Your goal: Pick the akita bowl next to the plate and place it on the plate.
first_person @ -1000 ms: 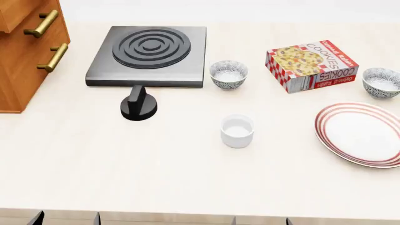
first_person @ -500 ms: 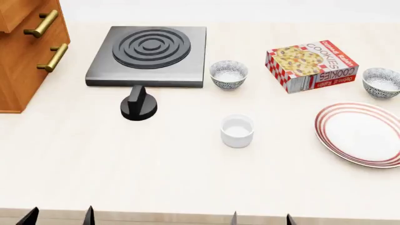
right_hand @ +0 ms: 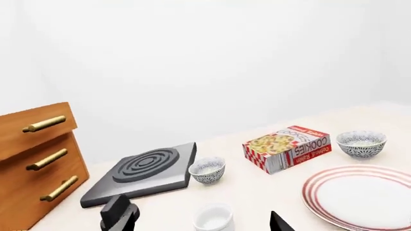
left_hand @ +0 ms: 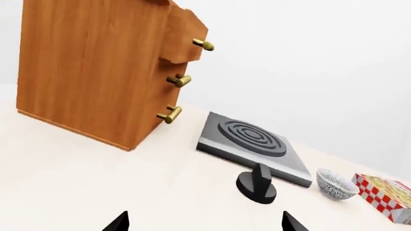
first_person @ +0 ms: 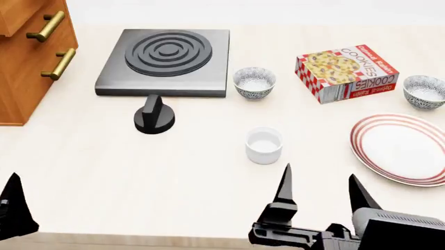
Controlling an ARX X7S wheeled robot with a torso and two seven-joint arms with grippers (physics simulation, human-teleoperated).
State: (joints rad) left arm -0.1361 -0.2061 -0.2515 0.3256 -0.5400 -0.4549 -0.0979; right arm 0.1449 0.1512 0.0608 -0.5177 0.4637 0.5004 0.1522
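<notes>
Target akita bowl [first_person: 424,91] sits at the far right of the counter [first_person: 174,182], just beyond the plate [first_person: 403,148] and right of the cookie box [first_person: 346,72]. Right gripper [first_person: 320,187] is low at the near edge, fingers spread wide, holding nothing; the bowl is well apart from it, farther back and to its right, with the plate between. Left gripper [first_person: 14,208] shows only 1 fingertip at the near-left corner in the head view; the left wrist view shows 2 tips set wide apart, empty. Second identical bowl [first_person: 255,82] is beside the stove burner [first_person: 167,60]; white cup [first_person: 264,145] mid-counter.

Versus 0.5 s ago: both grippers have risen further into the head view, the right 1 clearly so. Objects unmoved.
</notes>
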